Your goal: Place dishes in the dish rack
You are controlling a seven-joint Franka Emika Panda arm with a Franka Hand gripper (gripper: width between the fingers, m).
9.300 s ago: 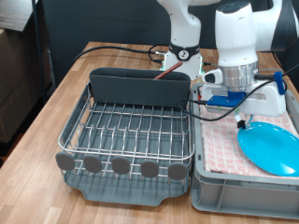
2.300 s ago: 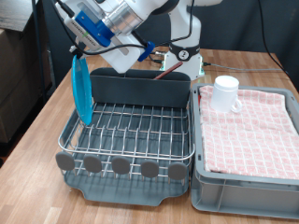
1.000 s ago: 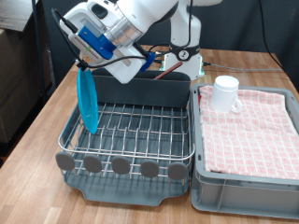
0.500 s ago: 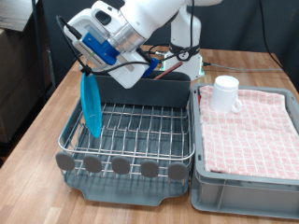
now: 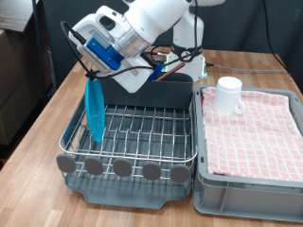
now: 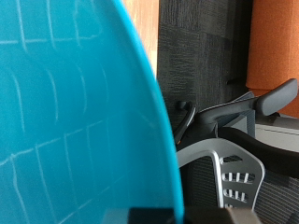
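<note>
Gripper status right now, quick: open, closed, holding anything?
Gripper: closed on the light-blue plate, held on edge over the dish rack at the exterior view's left.

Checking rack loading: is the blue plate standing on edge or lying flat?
On edge: the plate stands near-vertical in the dish rack, hanging from the end effector.

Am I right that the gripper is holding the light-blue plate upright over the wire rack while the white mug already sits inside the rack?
Not quite: the white mug still stands on the red-checked cloth in the grey bin, as the exterior view shows. The gripper does hold the light-blue plate upright over the dish rack.
</note>
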